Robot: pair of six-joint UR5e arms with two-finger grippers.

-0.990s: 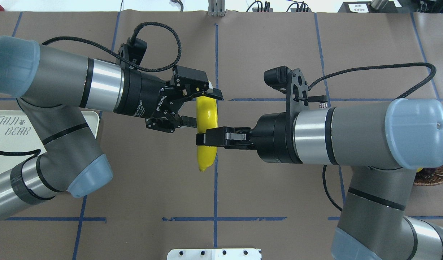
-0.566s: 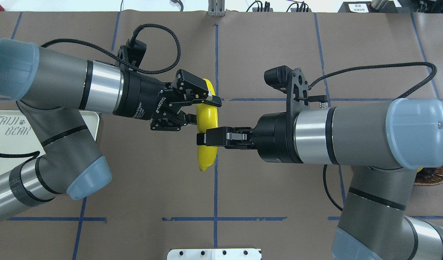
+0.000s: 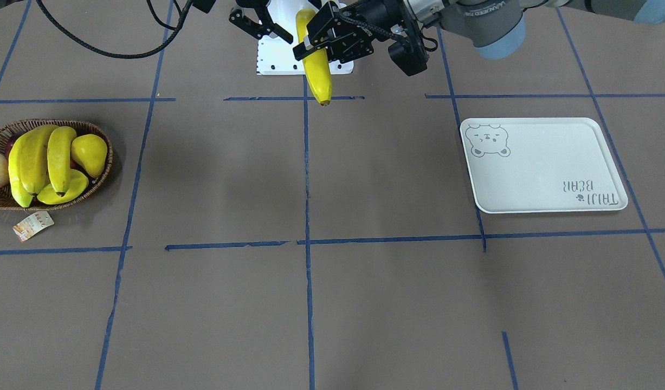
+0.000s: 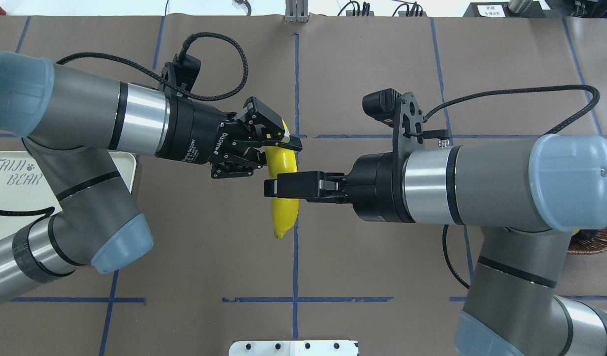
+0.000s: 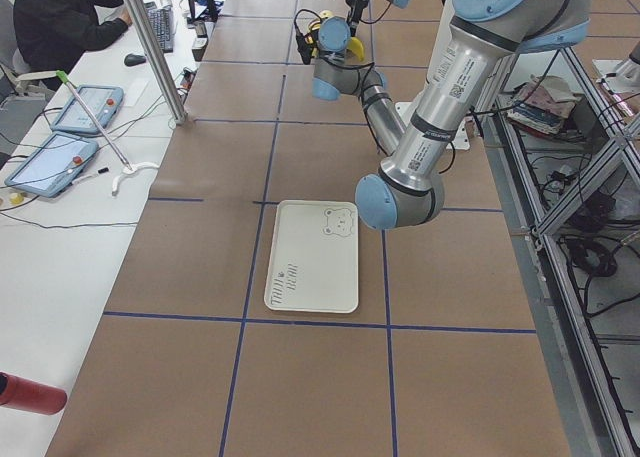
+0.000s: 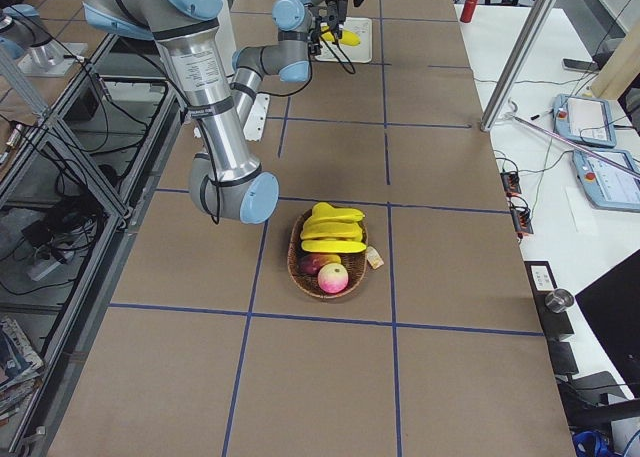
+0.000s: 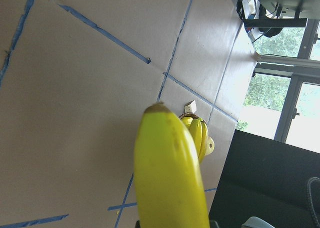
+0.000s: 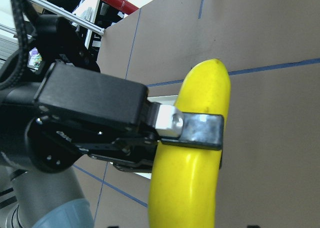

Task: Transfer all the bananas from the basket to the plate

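Dangling banana (image 4: 285,207) — one; basket (image 3: 108,162) bananas (image 3: 58,154) — three.

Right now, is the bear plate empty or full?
Empty. The plate shows only its bear drawing and lettering; nothing lies on it.

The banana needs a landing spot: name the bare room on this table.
The plate is entirely bare. The table between basket and plate is free too. The basket is crowded with bananas and other fruit.

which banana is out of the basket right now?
The banana clamped in the left gripper, in the air over mid-table; the other bananas lie in the basket.
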